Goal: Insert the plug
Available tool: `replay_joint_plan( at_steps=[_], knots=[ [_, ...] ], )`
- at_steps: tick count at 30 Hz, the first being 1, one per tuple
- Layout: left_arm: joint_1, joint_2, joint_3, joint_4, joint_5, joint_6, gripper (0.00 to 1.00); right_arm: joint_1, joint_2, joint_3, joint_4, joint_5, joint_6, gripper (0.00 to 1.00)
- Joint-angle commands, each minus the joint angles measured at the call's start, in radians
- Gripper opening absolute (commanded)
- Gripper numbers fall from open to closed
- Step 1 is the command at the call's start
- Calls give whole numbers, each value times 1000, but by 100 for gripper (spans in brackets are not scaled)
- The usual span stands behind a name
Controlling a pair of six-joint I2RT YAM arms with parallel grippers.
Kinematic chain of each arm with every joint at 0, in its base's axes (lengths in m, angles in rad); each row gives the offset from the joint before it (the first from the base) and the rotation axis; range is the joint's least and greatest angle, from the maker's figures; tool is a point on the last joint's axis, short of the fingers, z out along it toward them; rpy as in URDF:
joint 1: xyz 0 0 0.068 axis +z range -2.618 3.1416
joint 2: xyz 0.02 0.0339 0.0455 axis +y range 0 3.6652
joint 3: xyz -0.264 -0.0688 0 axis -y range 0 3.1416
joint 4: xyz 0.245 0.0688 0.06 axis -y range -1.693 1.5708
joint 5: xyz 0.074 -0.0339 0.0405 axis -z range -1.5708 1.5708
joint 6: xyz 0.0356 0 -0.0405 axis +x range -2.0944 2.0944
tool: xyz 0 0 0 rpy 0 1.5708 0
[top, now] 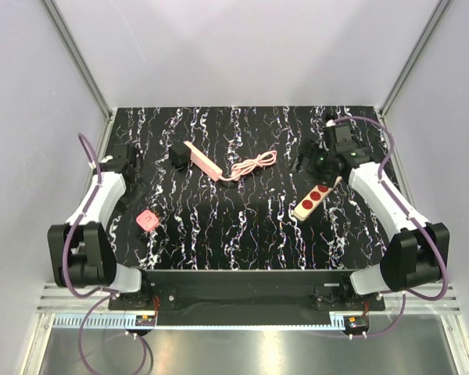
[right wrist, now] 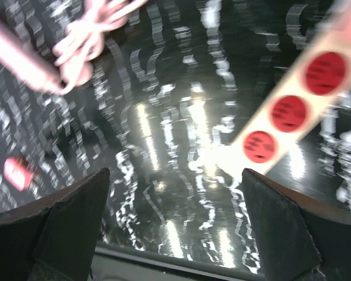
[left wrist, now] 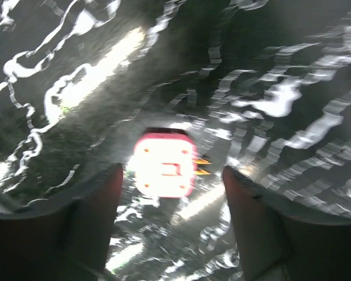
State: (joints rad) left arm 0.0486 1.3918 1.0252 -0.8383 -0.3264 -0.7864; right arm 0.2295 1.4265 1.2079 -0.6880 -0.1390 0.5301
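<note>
The plug [top: 146,220] is a small pink square block lying flat on the black marbled table near the left arm. In the left wrist view the plug [left wrist: 164,164] lies level with the fingertips, between them, its orange prongs [left wrist: 202,165] pointing right. My left gripper [left wrist: 171,175] [top: 134,181] is open and touches nothing. A cream power strip [top: 313,199] with three red sockets lies right of centre. My right gripper [top: 306,160] [right wrist: 175,175] hovers open and empty beside the power strip [right wrist: 292,105].
A pink bar [top: 203,160] with a coiled pink cord [top: 250,166] lies at the back centre, next to a small black block [top: 177,154]. The cord [right wrist: 88,35] shows at the upper left of the right wrist view. The table's front edge [right wrist: 181,263] runs just below the right fingers.
</note>
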Motion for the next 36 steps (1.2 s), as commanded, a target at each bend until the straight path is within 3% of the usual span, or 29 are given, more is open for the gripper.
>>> replay_joint_plan(
  at_steps=[1, 5, 9, 15, 22, 26, 29, 36],
  knots=[
    [10, 70, 39, -21, -54, 21, 67, 31, 12, 28, 87, -71, -24, 100],
    [33, 151, 61, -2, -85, 78, 62, 36, 22, 22, 105, -89, -31, 100],
    [45, 200, 70, 7, -60, 73, 49, 37, 23, 18, 116, -88, -39, 100],
    [54, 265, 58, -12, -171, 16, 48, 37, 22, 10, 117, -109, -38, 100],
    [47, 331, 61, 2, -34, 41, 43, 45, -17, -27, 125, -132, -48, 100],
    [19, 273, -51, 11, 48, 20, 41, 67, -54, -76, 114, -99, -55, 100],
    [-33, 204, -144, 27, 116, -29, 40, 76, -83, -120, 113, -103, -38, 100],
    [-298, 122, -228, 33, 248, -215, 38, 129, -112, -188, 131, -114, -7, 100]
  ],
)
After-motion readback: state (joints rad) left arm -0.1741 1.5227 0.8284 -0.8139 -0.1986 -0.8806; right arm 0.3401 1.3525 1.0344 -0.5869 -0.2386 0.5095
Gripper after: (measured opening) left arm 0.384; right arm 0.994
